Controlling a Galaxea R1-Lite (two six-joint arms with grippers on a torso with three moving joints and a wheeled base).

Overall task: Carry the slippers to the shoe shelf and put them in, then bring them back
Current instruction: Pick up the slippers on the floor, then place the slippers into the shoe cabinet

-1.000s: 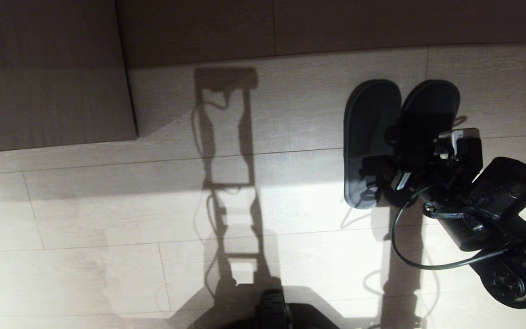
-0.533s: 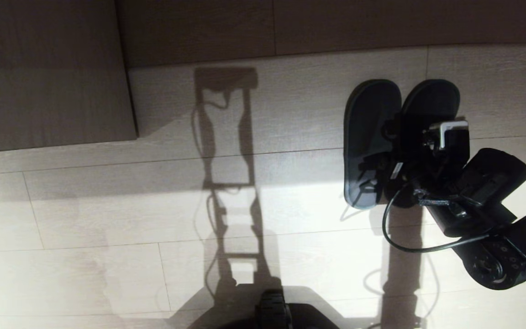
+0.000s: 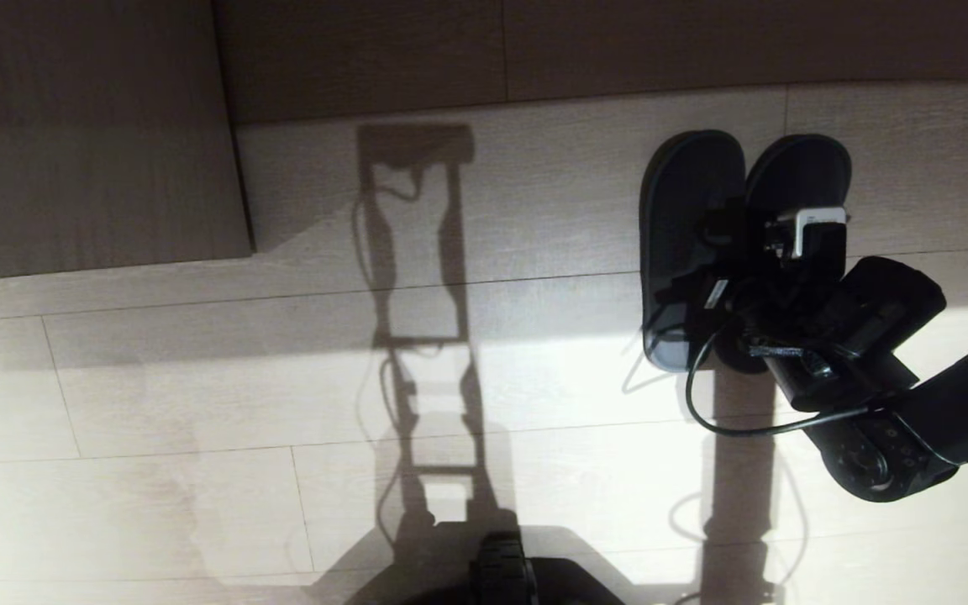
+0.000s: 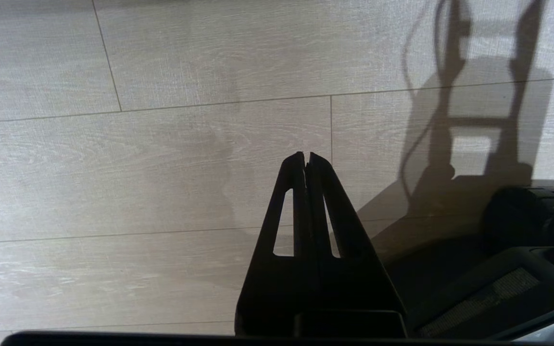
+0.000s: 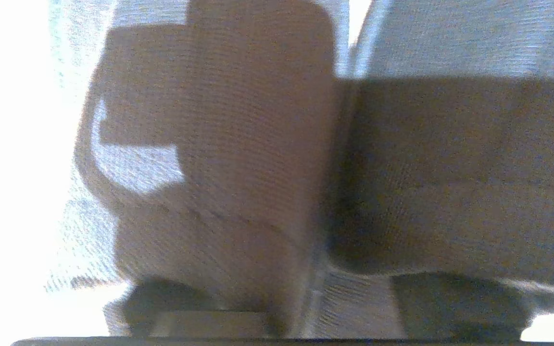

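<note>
The slippers (image 3: 690,227) are a dark, flat pair lying side by side and touching on the pale plank floor, far right, their rounded ends pointing away.

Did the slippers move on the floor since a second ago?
Yes. The slippers slid a little toward the dark wooden panel at the top of the head view; their toes now sit closer to its edge. The right tool is over them.

- Looks like a home, likely an entryway or living room.
- Pale wood-grain plank floor (image 3: 198,403) underfoot, lit by strong low sunlight with long shadows.
- Pair of fabric slippers (image 3: 694,235) set side by side on the floor.
- Wood-grain furniture panel (image 3: 89,134) standing alongside.
</note>
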